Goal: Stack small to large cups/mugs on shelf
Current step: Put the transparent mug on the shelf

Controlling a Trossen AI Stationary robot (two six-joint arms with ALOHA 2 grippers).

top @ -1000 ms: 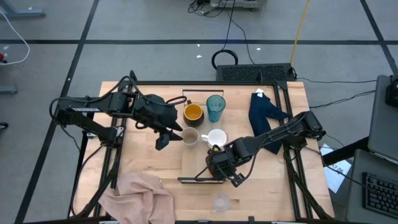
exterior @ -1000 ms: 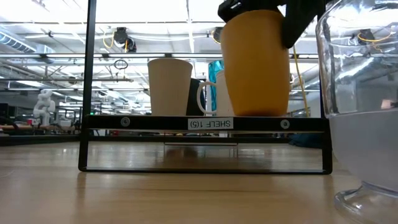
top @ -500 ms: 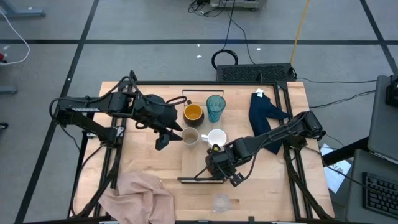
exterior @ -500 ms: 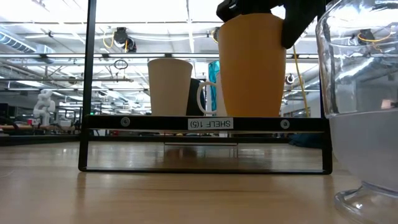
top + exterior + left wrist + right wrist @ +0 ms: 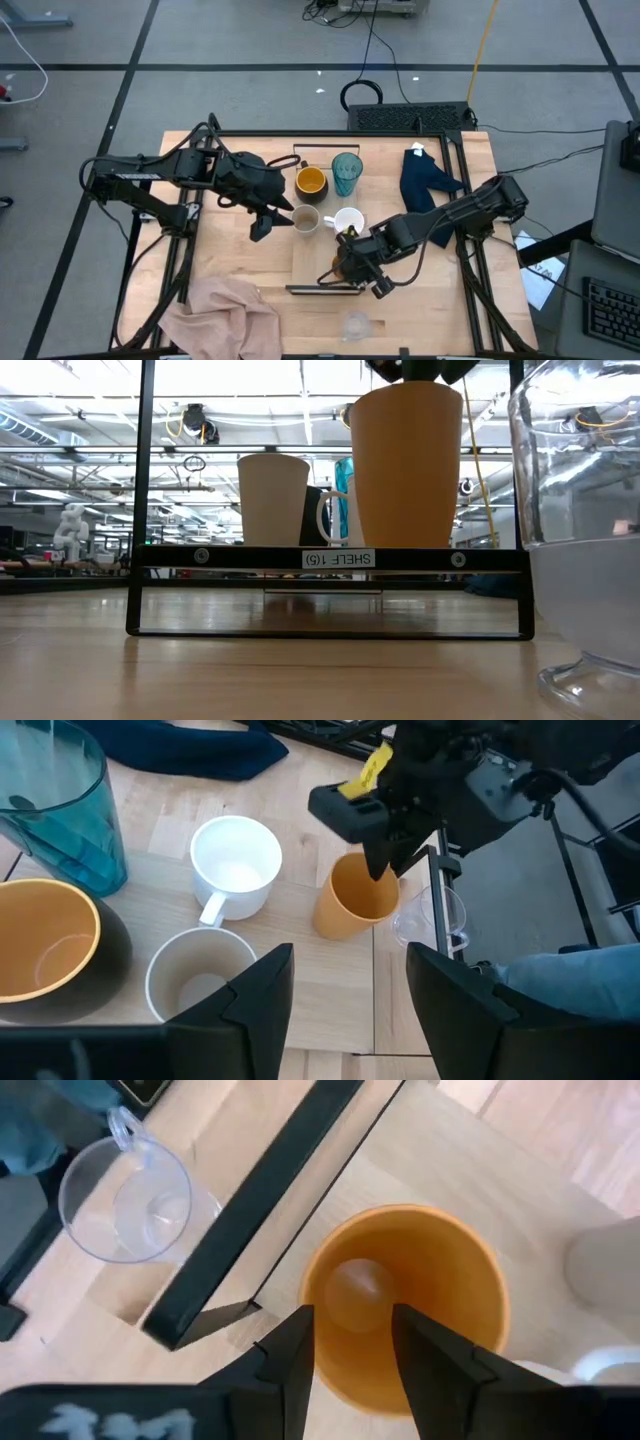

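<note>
A small white label (image 5: 338, 558) on the shelf's dark front rail (image 5: 200, 558) reads "SHELF 1(5)". No other writing is legible.

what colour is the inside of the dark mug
Orange-yellow inside the dark mug; the left wrist view shows it best.

Six drinking vessels, one shelf, two cloths, two arms.

One teal tumbler (image 5: 347, 172), one dark mug (image 5: 311, 182), one white mug (image 5: 349, 220), one beige cup (image 5: 305, 219), one orange cup (image 5: 357, 897), one clear glass (image 5: 356, 325); one shelf (image 5: 318, 252); one pink cloth (image 5: 225, 307), one blue cloth (image 5: 424, 176).
</note>
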